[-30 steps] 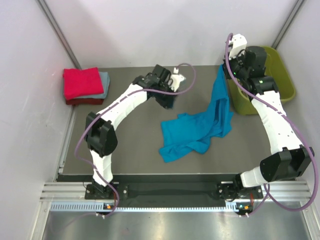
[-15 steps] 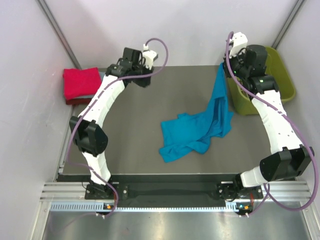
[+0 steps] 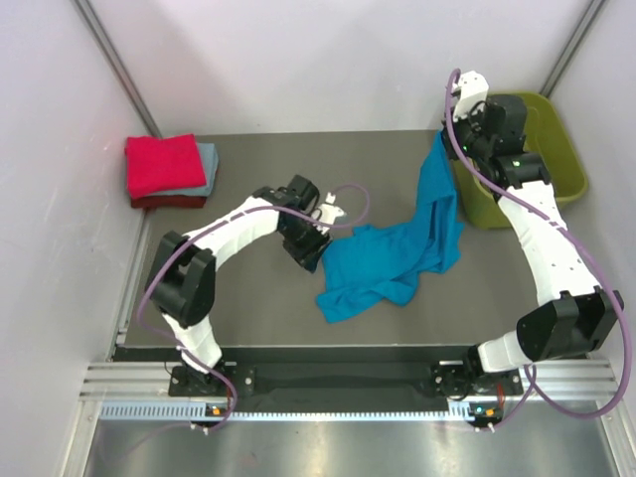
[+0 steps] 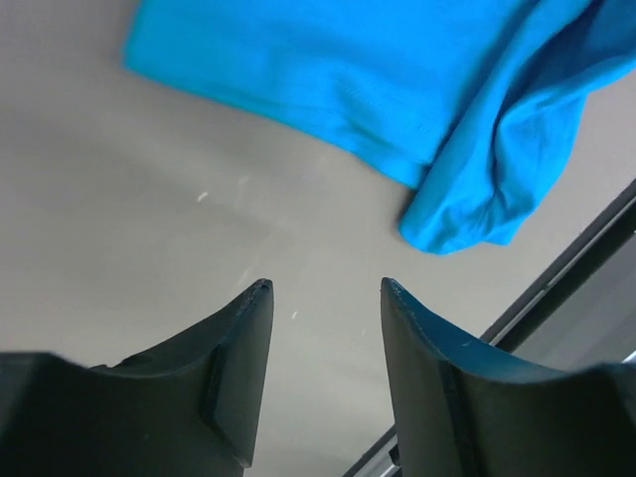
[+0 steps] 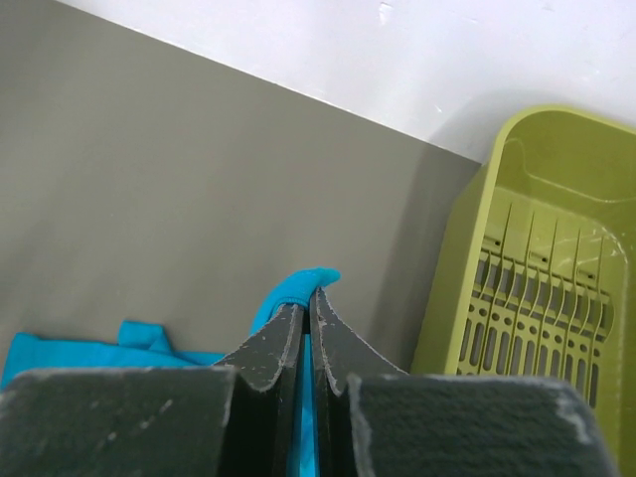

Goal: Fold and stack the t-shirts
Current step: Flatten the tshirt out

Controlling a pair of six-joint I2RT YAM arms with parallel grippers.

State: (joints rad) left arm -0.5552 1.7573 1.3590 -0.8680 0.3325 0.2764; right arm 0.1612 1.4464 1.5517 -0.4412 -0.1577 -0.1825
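Jaws first: your right gripper (image 5: 308, 296) is clamped on a pinch of the teal shirt (image 3: 397, 253). It's holding that edge up off the table (image 3: 268, 293) just beside the basket (image 3: 568, 169), while the rest of the shirt lies rumpled mid-table. Your left gripper (image 4: 323, 288) has its jaws apart with nothing between them, hovering low over the tabletop right next to the shirt's left edge (not touching it, far as I can see). One olive-green basket, far right corner; only its slotted wall shows inside. Shirts: four, the teal one plus a folded red shirt (image 3: 159, 164) stacked on a grey-blue shirt (image 3: 207, 164) and a dark red one at the far left.
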